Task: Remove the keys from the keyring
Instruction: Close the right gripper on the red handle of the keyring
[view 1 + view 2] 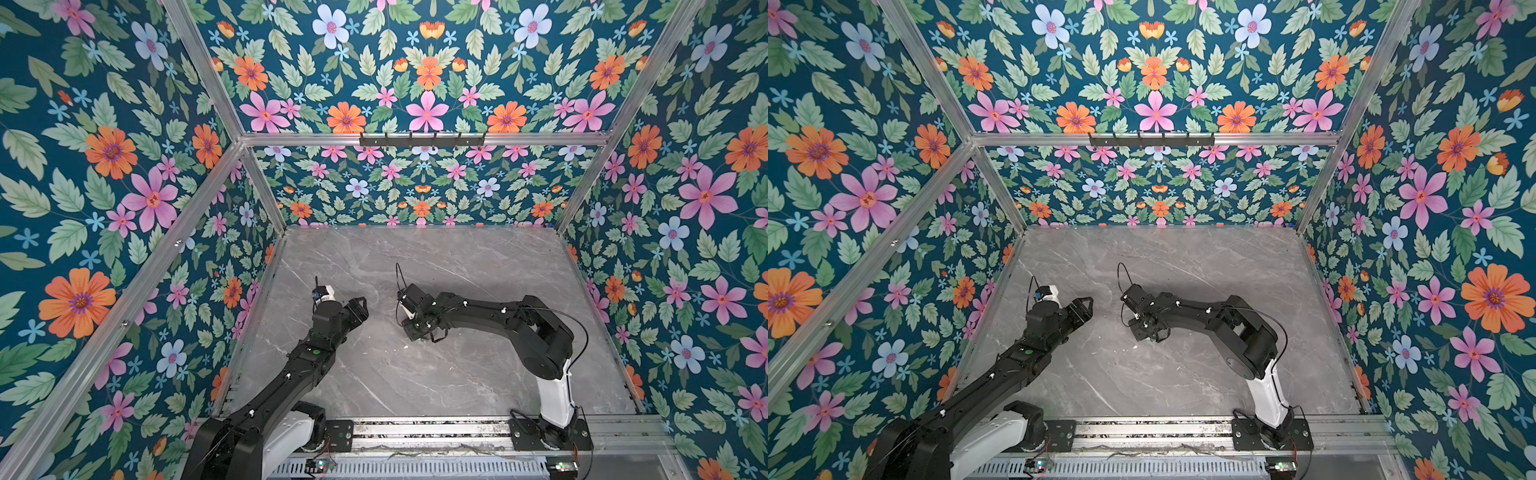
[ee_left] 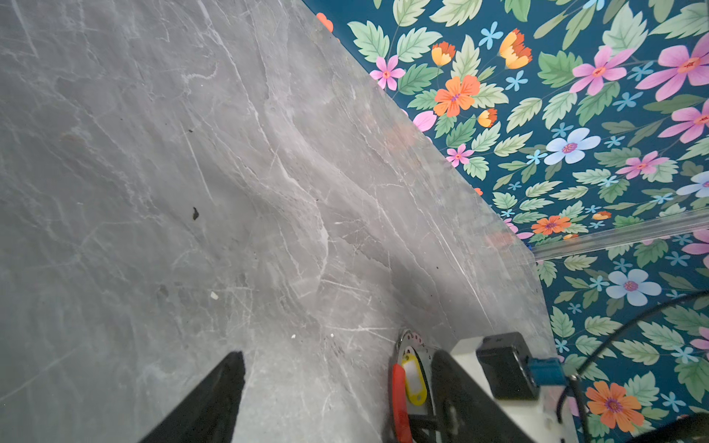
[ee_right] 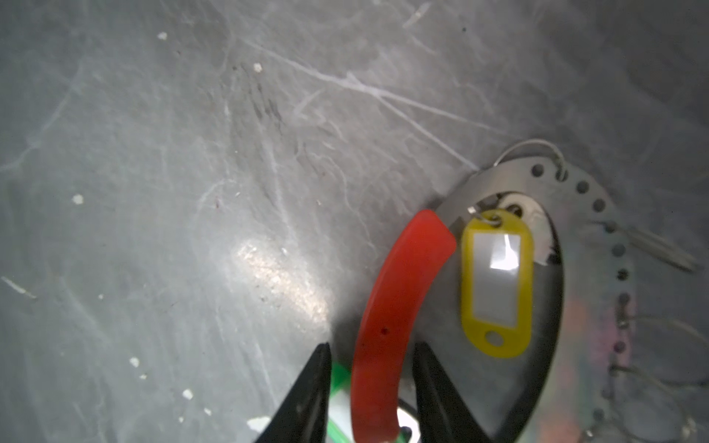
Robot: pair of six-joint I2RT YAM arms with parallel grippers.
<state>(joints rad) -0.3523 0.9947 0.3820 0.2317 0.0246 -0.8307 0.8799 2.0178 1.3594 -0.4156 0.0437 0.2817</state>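
Note:
The keyring (image 3: 592, 214) is a flat grey hoop with holes along its rim and a red arc (image 3: 387, 318), lying on the grey marble table (image 3: 192, 191). A yellow-tagged key (image 3: 497, 284) lies inside the hoop. Beneath the red arc shows a green tag (image 3: 339, 379). My right gripper (image 3: 370, 356) straddles the red arc, jaws narrowed, a thin gap on each side. In both top views it (image 1: 417, 332) (image 1: 1144, 334) covers the keyring. My left gripper (image 1: 360, 307) (image 2: 337, 402) stands open and empty beside the keyring (image 2: 412, 341).
Thin silver split rings (image 3: 537, 147) hang from the hoop's rim. Floral walls (image 1: 124, 208) and aluminium frame bars (image 1: 415, 139) close in the table on three sides. Both arm bases sit on a rail (image 1: 415, 432) at the front edge.

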